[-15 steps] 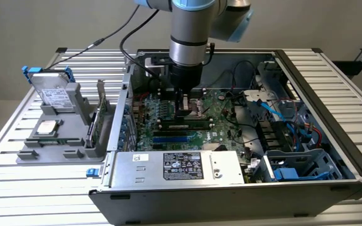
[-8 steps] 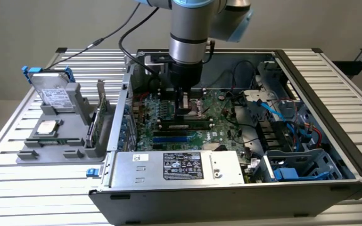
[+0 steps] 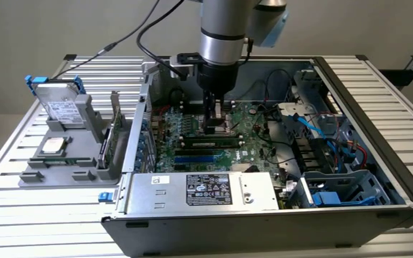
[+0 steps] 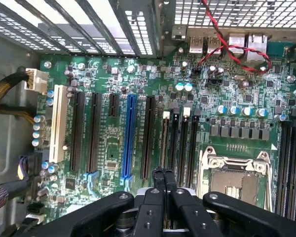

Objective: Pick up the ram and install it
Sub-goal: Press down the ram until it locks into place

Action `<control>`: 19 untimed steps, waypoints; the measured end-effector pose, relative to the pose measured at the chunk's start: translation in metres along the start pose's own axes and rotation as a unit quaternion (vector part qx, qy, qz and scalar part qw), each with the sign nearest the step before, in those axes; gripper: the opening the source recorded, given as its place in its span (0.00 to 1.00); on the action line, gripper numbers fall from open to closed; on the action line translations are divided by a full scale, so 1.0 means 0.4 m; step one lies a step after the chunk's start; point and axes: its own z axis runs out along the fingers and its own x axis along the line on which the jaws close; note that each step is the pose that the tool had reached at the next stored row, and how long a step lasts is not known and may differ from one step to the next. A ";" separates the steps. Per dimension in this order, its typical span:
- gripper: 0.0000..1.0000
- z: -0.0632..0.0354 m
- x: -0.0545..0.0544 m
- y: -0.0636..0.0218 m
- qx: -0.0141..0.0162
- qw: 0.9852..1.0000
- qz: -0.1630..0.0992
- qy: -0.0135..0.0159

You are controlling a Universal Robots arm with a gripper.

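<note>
The ram (image 3: pixel 210 143) is a slim green stick with dark chips and a small label. It lies level in a black motherboard slot inside the open computer case (image 3: pixel 378 107). My gripper (image 3: pixel 214 128) reaches straight down over the stick's middle, fingertips at or just above its upper edge. In the wrist view the two black fingers (image 4: pixel 158 180) are pressed together, and the gripper (image 4: pixel 164 173) has nothing visible between them. The ram (image 4: pixel 164 143) shows edge-on there as a thin brownish strip in the first of the narrow slots, running away from the fingertips.
A silver power supply (image 3: pixel 203 191) fills the case's front. Blue and black cables (image 3: pixel 335 134) crowd the exterior view's right side. The CPU socket (image 4: pixel 234 173) lies beside the memory slots. Outside the case stands a grey fixture (image 3: pixel 84 123) with a hard drive (image 3: pixel 62 107) and an expansion card (image 3: pixel 109 141).
</note>
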 end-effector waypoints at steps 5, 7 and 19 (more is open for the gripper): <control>0.10 -0.016 0.021 -0.013 0.000 1.000 0.000 -0.002; 0.10 -0.017 0.028 -0.021 0.000 1.000 -0.001 -0.003; 0.10 -0.017 0.029 -0.023 0.000 1.000 -0.001 -0.003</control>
